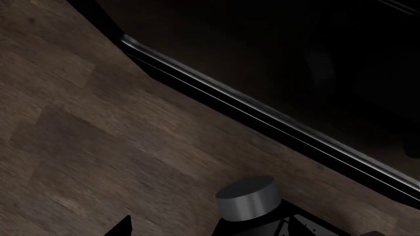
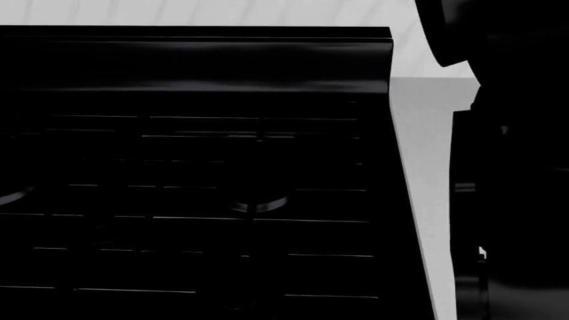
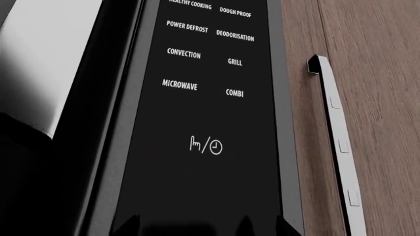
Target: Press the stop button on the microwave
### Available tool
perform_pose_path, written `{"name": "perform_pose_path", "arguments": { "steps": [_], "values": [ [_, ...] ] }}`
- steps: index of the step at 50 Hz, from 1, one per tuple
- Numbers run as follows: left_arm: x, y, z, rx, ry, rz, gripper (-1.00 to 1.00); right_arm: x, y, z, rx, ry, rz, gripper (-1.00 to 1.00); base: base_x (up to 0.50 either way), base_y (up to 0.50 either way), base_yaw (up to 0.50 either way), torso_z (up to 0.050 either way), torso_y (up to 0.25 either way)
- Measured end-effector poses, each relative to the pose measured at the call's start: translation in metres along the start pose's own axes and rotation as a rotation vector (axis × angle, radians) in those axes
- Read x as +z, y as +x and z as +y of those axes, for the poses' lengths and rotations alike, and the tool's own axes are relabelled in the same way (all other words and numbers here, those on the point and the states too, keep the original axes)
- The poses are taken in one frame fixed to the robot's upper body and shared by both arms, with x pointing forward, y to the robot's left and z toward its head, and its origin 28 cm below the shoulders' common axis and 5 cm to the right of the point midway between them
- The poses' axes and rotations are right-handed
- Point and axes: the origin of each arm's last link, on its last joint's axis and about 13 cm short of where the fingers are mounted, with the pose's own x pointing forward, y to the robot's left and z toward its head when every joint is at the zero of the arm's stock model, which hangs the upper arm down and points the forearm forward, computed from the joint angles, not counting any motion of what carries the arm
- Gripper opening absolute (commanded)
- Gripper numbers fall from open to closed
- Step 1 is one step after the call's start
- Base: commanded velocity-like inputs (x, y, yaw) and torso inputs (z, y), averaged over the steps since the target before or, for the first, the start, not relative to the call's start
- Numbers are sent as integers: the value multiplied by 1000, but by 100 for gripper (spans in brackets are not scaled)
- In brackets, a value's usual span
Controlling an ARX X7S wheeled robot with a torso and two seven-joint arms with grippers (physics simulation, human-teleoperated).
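Observation:
The microwave's black control panel [image 3: 206, 113] fills the right wrist view at very close range. Its white labels read power defrost, deodorisation, convection, grill, microwave [image 3: 179, 84] and combi, with a hand-and-clock symbol [image 3: 205, 145] below them. No stop button shows; the panel's lower part is out of frame. My right gripper [image 3: 203, 225] is right in front of the panel, with only its dark fingertips [image 3: 129, 223] showing, set apart and empty. My left gripper [image 1: 210, 232] hangs low and empty, with both fingertips [image 1: 125, 227] showing.
A silver cabinet handle [image 3: 335, 142] on a wooden door [image 3: 380, 98] is beside the panel. The microwave door [image 3: 46, 73] is on its other side. The head view shows a black stove top [image 2: 196, 187], a pale counter strip [image 2: 427, 200] and my dark right arm [image 2: 516, 167]. A grey knob [image 1: 248, 196] is near my left gripper.

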Motion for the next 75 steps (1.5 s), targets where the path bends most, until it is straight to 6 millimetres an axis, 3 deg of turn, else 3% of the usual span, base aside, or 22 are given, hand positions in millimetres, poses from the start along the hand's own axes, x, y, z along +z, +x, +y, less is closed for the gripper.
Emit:
{"name": "perform_pose_path", "arguments": {
  "steps": [1,24,54,64,75],
  "values": [
    [0,0,0,0,0,0,100,1,-1,0,0,-2,2,-100,0,0,0,0,0],
    [0,0,0,0,0,1,100,28,-24,-19,-8,-51,34,-100,0,0,0,0,0],
    [0,0,0,0,0,1,100,29,-63,-29,30,-79,120,-100,0,0,0,0,0],
    [0,0,0,0,0,1,100,33,-65,-27,57,-56,187,-100,0,0,0,0,0],
    [0,0,0,0,0,1,100,33,-52,-22,77,-34,285,-100,0,0,0,0,0]
  ]
}}
